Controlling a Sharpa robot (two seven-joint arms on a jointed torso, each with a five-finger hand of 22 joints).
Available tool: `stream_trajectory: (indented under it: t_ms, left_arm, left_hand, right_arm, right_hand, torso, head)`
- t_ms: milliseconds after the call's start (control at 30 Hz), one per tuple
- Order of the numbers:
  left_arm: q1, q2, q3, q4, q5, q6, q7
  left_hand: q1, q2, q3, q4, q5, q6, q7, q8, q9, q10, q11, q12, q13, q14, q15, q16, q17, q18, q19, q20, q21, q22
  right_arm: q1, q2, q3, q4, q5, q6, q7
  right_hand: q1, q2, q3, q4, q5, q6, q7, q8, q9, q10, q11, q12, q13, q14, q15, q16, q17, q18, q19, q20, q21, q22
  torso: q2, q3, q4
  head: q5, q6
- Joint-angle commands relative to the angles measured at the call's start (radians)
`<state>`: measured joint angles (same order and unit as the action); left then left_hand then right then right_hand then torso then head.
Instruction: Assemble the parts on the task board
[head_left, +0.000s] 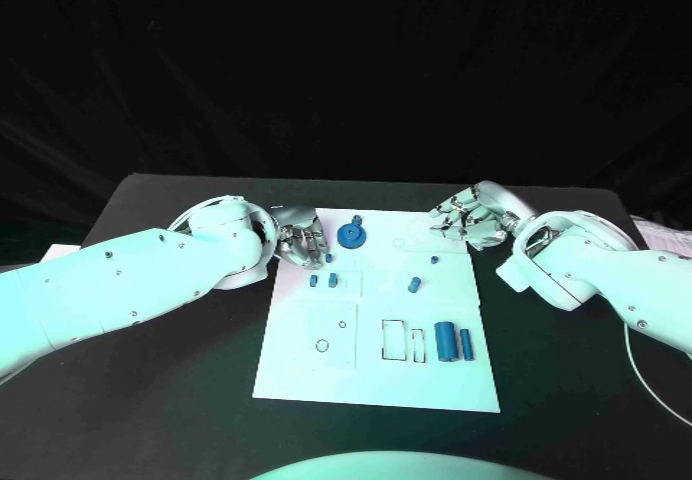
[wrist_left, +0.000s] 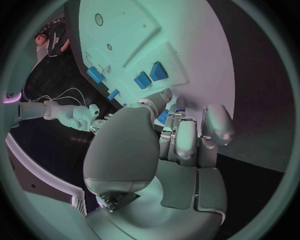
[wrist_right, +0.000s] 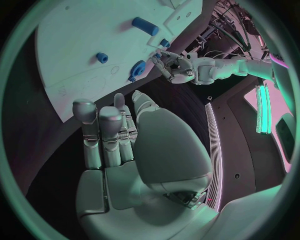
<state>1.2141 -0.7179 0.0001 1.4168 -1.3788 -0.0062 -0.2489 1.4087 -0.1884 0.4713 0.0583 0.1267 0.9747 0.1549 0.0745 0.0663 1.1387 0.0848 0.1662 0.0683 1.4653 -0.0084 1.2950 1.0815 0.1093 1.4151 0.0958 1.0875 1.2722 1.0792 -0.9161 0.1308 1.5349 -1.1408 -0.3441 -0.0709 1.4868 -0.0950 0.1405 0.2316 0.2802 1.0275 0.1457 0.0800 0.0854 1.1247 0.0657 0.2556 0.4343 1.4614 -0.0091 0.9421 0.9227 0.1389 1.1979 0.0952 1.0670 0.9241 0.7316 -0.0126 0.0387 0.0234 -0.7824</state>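
Blue cylinders (head_left: 456, 342) lie lengthwise toward the robot; left hand (head_left: 302, 243) and right hand (head_left: 473, 213) loosely open, empty.

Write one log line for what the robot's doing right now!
left hand: at board's far left edge, holding unclear | right hand: open, off far right corner | blue gear: on task board

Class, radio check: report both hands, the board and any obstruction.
Left hand at board's far left edge, holding nothing visible. Right hand open off far right corner. Blue gear on task board. No obstruction.
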Motion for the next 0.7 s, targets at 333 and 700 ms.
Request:
stream_trajectory:
  t_ms: [333, 700]
  left_arm:
    - [0.000, -0.095, 0.009, 0.044, 0.629, -0.247, 0.188]
    - [-0.002, -0.153, 0.000, 0.106, 1.362, -0.345, 0.517]
  left_hand:
    - [0.069, 0.006, 0.089, -0.054, -0.001, 0.050, 0.024, 0.023, 0.006, -0.026, 0.023, 0.009, 0.005, -0.164, 0.018, -0.273, -0.383, 0.066, -0.206, 0.011, -0.407, -0.230]
    - [0.051, 0.028, 0.104, -0.069, -0.005, 0.063, 0.024, 0.032, 0.003, -0.007, 0.017, 0.055, 0.015, -0.228, 0.017, -0.362, -0.501, 0.074, -0.265, 0.011, -0.458, -0.247]
  right_arm:
    - [-0.017, -0.011, 0.000, 0.038, -0.484, 0.133, -0.055]
    - [-0.028, -0.003, 0.000, 0.066, -0.653, 0.201, -0.094]
  right_hand:
    - [0.033, -0.030, 0.102, -0.035, -0.053, 0.071, -0.012, -0.003, 0.002, 0.036, 0.004, -0.134, -0.164, 0.031, -0.004, 0.105, 0.087, -0.027, 0.073, -0.002, 0.123, 0.144]
    - [0.019, -0.048, 0.155, -0.042, -0.104, 0.083, -0.020, -0.014, -0.001, 0.037, 0.002, -0.180, -0.242, 0.032, -0.006, 0.131, 0.103, -0.030, 0.075, -0.005, 0.142, 0.169]
  torso:
    - [-0.003, -0.0001, 0.0014]
    - [-0.002, -0.0016, 0.0027]
  head:
    - [-0.023, 0.015]
    - [-0.061, 0.027]
